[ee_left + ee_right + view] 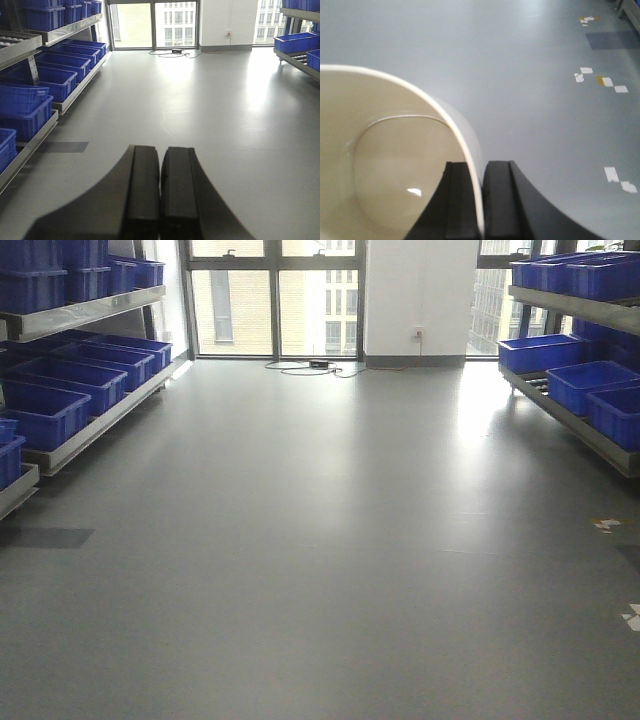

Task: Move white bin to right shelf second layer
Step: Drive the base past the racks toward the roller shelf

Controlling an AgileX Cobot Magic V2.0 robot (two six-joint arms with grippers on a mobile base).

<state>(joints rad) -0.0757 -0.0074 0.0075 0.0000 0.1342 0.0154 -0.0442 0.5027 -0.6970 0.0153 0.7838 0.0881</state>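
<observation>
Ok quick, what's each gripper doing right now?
Left gripper: shut, holding nothing.
Right gripper: shut on the white bin, gripping its wall.

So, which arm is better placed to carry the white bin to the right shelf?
Right. The right gripper is shut on the wall of the white bin; the left gripper is shut and holds nothing.

Nothing legible in any of my three views: no text, label, brand or number. The blue crates [45, 412] on the racks show plain faces. The floor tape scraps [606, 81] are too small and blurred to read.
</observation>
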